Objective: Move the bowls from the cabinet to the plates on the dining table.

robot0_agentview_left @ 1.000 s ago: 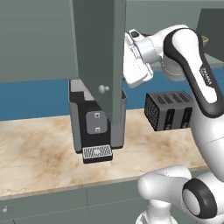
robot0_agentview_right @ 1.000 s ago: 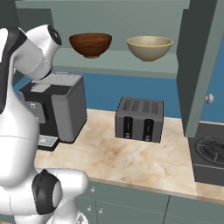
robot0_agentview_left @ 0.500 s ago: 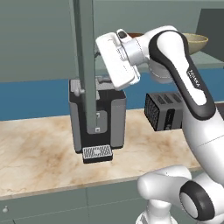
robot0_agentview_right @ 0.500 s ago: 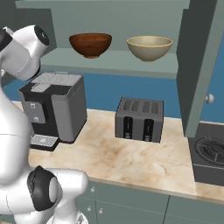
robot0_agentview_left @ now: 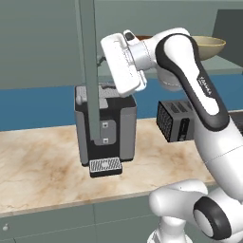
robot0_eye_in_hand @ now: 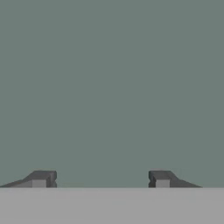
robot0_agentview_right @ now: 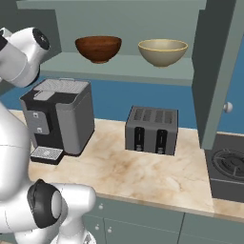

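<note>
You see the cabinet shelf (robot0_agentview_right: 119, 66) carrying the brown wooden bowl (robot0_agentview_right: 98, 48) and the olive bowl (robot0_agentview_right: 162, 52); the marble worktop (robot0_agentview_right: 143, 171) bears the coffee machine (robot0_agentview_right: 59, 119) and toaster (robot0_agentview_right: 151, 129).

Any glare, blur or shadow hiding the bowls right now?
Right base view: sharp and evenly lit, brown bowl and olive bowl clear on the cabinet shelf. Left base view: the arm covers most of the brown bowl. Hand view: flat grey-green, open pincer.
</note>
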